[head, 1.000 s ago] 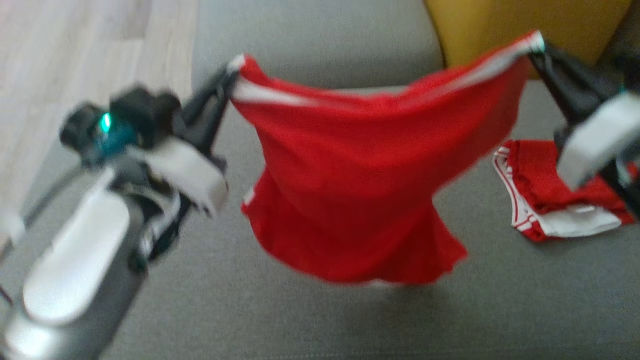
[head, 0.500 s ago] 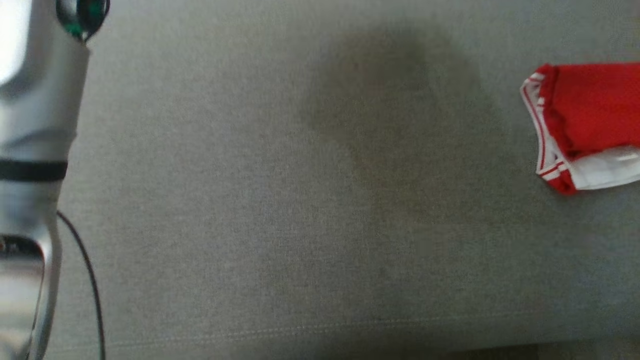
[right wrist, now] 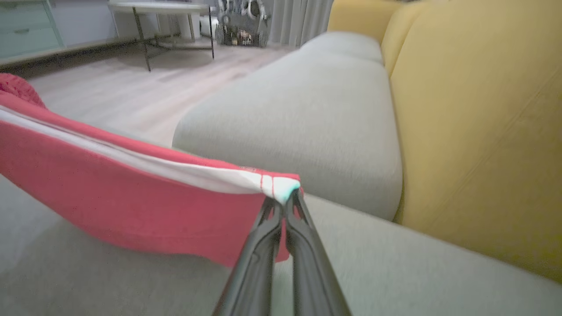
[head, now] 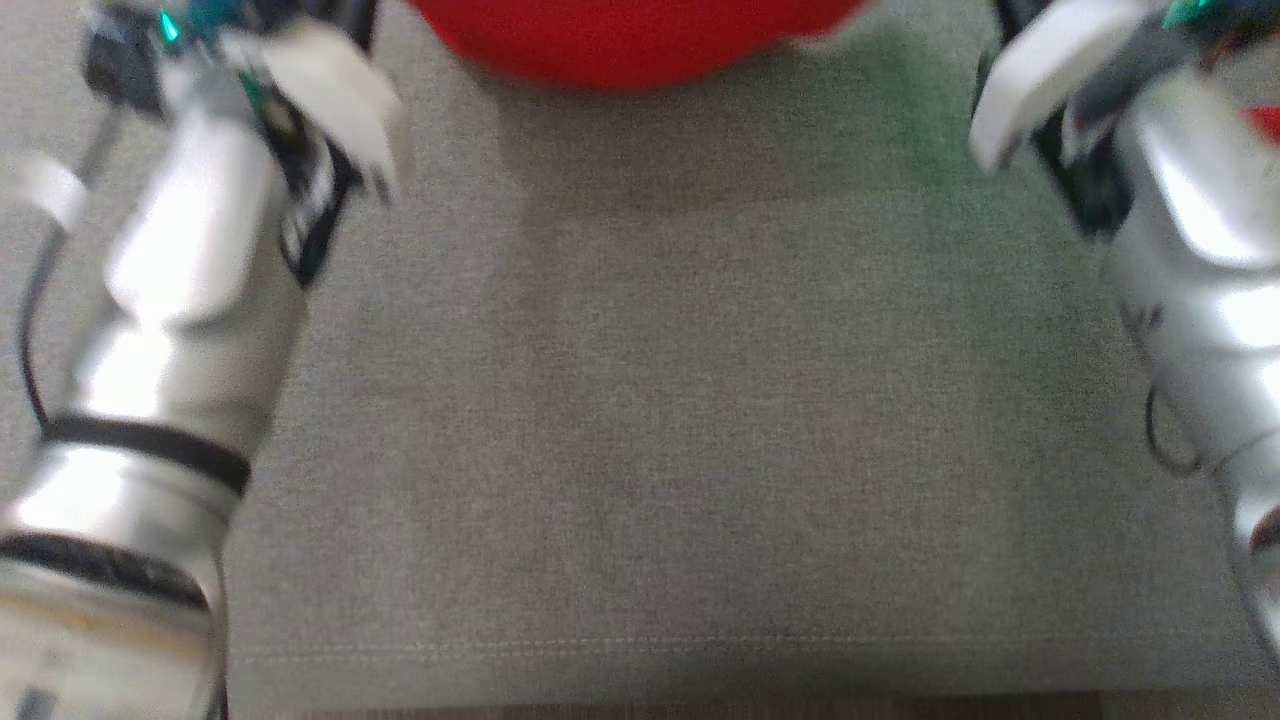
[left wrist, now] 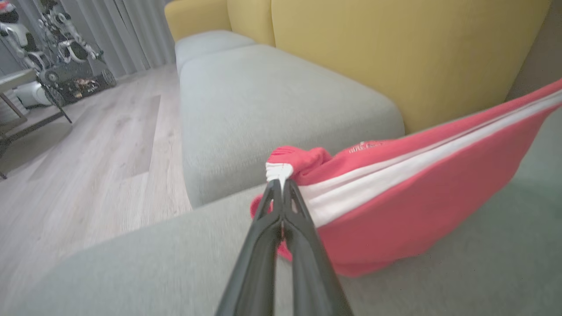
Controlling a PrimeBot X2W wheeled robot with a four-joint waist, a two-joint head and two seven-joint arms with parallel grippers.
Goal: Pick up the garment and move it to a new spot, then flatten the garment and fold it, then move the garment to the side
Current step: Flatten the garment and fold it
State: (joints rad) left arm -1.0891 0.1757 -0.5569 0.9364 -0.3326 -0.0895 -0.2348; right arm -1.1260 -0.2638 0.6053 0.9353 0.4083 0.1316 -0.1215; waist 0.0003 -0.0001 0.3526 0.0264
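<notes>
Both claws are pinching. My left claw (left wrist: 281,183) has its two dark fingers pressed together on one bunched white-and-red corner of the red soft-fabric garment with a white band (left wrist: 395,206). My right claw (right wrist: 285,196) is clamped the same way on the opposite corner. The garment hangs stretched between them above the grey woven sofa seat cushion (head: 700,400), its banded top edge pulled taut and its red body sagging in a rounded belly toward the cushion. I can't tell whether the lowest hem touches the cushion. As for progress, I judge the pick-up done and the carry to a new spot on the cushion under way. Laying it down, flattening, folding and moving it aside are all left. The garment looks thin, limp and jersey-like, and it drapes easily. The white band reads as a flatter strip with thin red lines at the right-claw corner, and there is small print near the left-claw corner, too small to read. The cushion has a coarse flat weave, looks firm, and has rounded corners and a stitched seam along its near edge. The mustard-yellow upholstered backrest (left wrist: 395,57) stands behind the cushion, smooth-faced. The pale wood-plank floor (left wrist: 109,145) lies beyond the cushion's left side. The glossy silver forearms (head: 190,300) over the cushion are blurred.
</notes>
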